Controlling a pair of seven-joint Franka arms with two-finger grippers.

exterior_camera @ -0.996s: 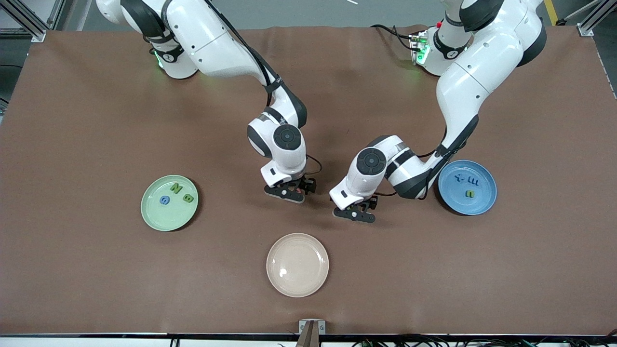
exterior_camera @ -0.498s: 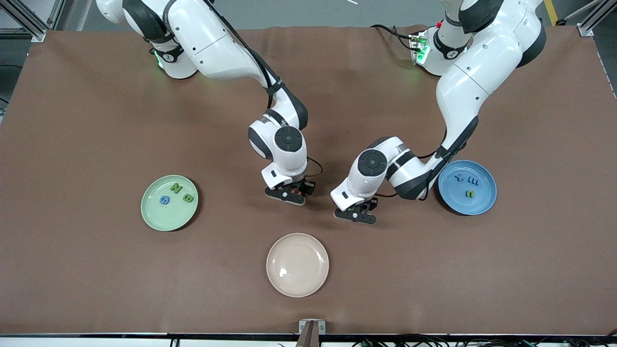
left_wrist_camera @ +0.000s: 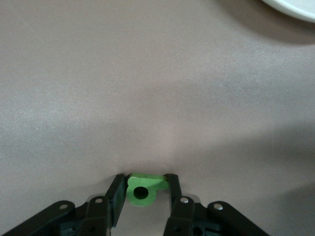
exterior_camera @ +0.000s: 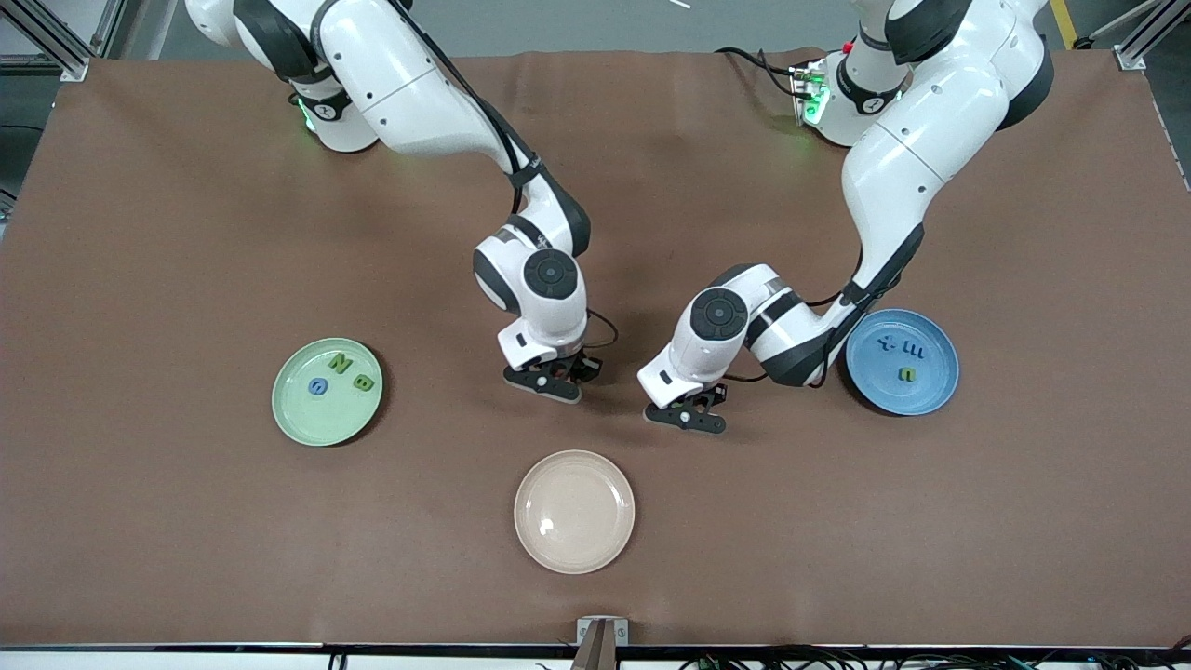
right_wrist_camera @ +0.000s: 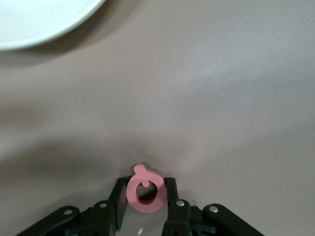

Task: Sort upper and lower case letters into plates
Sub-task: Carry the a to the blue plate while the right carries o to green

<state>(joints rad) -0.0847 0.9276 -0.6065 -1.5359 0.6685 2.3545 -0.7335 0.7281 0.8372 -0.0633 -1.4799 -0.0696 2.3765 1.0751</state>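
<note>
My right gripper is shut on the pink Q and holds it just over bare table between the plates. My left gripper is shut on the green b/q shape, also low over bare table. The mint green plate lies toward the right arm's end and holds the blue G, green N and green B. The blue plate lies toward the left arm's end and holds the blue x, blue m and green n.
A cream-beige plate sits empty nearer the front camera than both grippers; its rim shows in the left wrist view and the right wrist view. The brown mat covers the table.
My right gripper has shifted a little toward the mint green plate with the pink Q in it. My left gripper has barely moved.
</note>
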